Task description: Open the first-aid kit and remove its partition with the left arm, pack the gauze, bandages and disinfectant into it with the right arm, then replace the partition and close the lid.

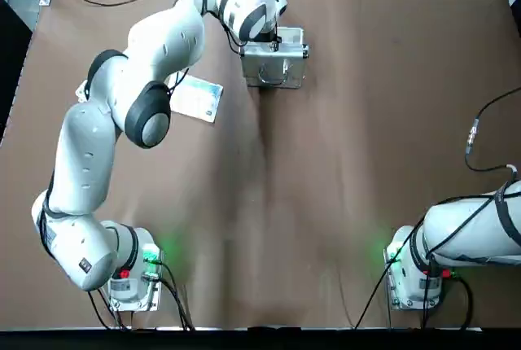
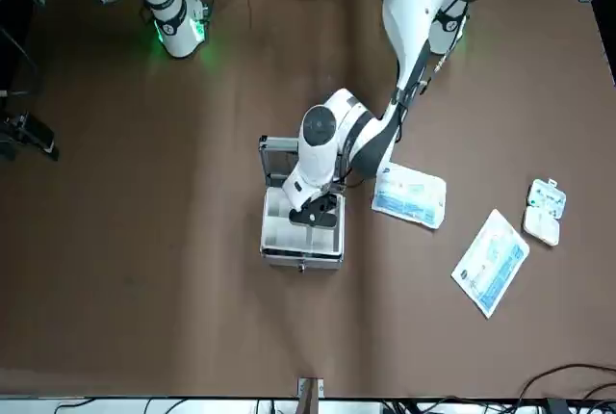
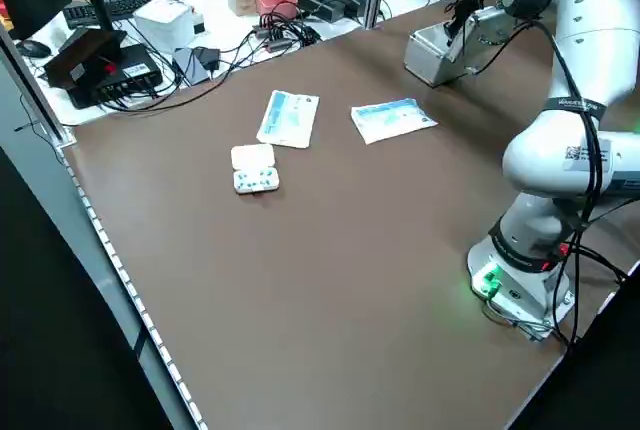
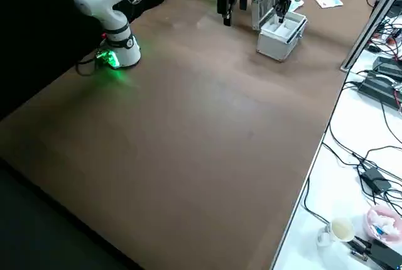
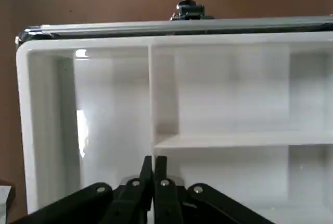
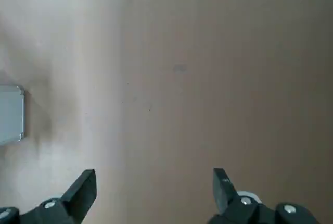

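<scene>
The silver first-aid kit [image 2: 300, 252] stands open at the far middle of the table, its lid [image 2: 279, 144] upright. The cream-white partition [image 5: 114, 120] sits inside it. My left arm reaches over the case, and the left gripper [image 5: 153, 162] is down in it [image 2: 316, 212], its fingers pinched together on the partition's dividing wall. The right gripper [image 6: 153, 187] hangs open over bare table, holding nothing. Two white-and-blue packets [image 2: 409, 194] [image 2: 491, 262] lie on my left side of the case; I cannot tell gauze from bandages. The disinfectant is out of view.
A small white pill box [image 2: 545, 210] lies beyond the packets, toward the left table edge. The right arm's base [image 1: 415, 273] is at the near right with a loose black cable [image 1: 480, 134]. Cables and equipment crowd the bench past the far edge.
</scene>
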### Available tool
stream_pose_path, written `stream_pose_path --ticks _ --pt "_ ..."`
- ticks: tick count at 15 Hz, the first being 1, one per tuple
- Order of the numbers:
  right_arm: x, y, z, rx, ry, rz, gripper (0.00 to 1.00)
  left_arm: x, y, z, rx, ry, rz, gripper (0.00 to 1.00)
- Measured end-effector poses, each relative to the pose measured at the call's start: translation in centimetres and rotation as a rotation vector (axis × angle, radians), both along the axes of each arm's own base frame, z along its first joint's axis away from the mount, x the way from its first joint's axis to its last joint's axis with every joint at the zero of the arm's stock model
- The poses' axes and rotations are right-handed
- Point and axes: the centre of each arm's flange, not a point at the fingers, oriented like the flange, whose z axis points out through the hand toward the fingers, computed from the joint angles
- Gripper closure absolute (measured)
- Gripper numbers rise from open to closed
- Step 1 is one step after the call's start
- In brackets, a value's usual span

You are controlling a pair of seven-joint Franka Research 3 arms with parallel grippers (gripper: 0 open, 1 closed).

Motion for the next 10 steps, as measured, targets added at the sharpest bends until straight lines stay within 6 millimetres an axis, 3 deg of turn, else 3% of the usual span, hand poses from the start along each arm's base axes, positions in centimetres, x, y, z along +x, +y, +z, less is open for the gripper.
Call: stream_pose_path --ticks 10 --pt "0.00 0.01 0.00 -0.001 0.000 0.006 0.01 0.04 -0.03 -0.42 0.003 0.004 0.002 0.96"
